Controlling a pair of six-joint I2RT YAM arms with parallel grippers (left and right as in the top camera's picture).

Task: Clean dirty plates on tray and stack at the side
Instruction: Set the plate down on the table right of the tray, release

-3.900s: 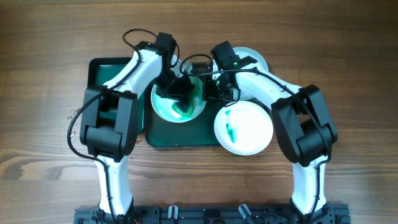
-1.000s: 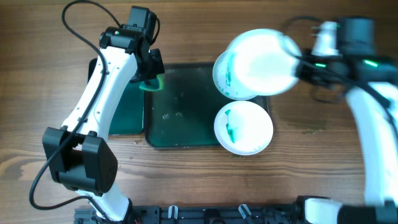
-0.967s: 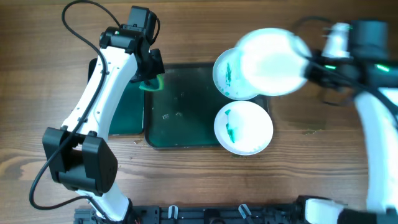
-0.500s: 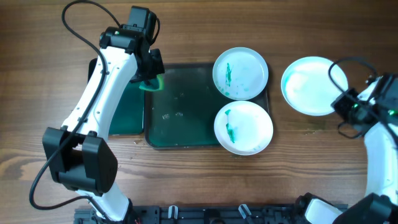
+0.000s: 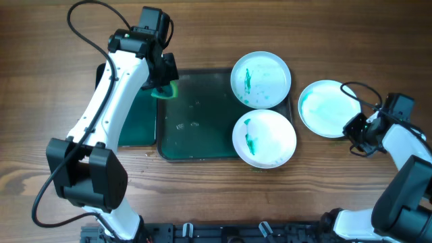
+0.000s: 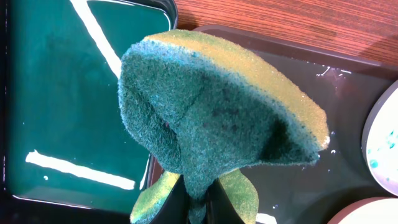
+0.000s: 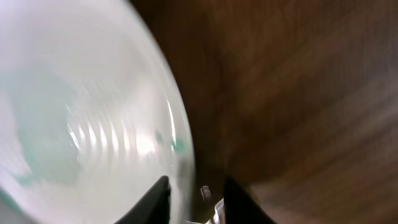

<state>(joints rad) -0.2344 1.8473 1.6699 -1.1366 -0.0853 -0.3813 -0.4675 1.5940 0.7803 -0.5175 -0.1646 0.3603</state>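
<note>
Two white plates with green-teal smears lie on the right end of the large dark green tray (image 5: 196, 135): one at the back (image 5: 261, 79), one at the front (image 5: 264, 138). The pale blue plate (image 5: 330, 108) lies on the table to the right of the tray; it fills the left of the blurred right wrist view (image 7: 81, 112). My right gripper (image 5: 358, 128) is at its lower right rim. Its jaws (image 7: 196, 186) are apart, one over the plate, one over the wood. My left gripper (image 5: 164, 84) is shut on a green and yellow sponge (image 6: 217, 112) over the tray's back left corner.
A smaller narrow dark green tray (image 5: 131, 118) lies against the large tray's left side, under my left arm. Bare wood table (image 5: 351, 175) surrounds the trays. The back white plate's edge shows at the right of the left wrist view (image 6: 385, 137).
My right arm carried the pale blue plate from above the tray out to the right and down onto the table. My left arm has moved up and to the left with the sponge.
</note>
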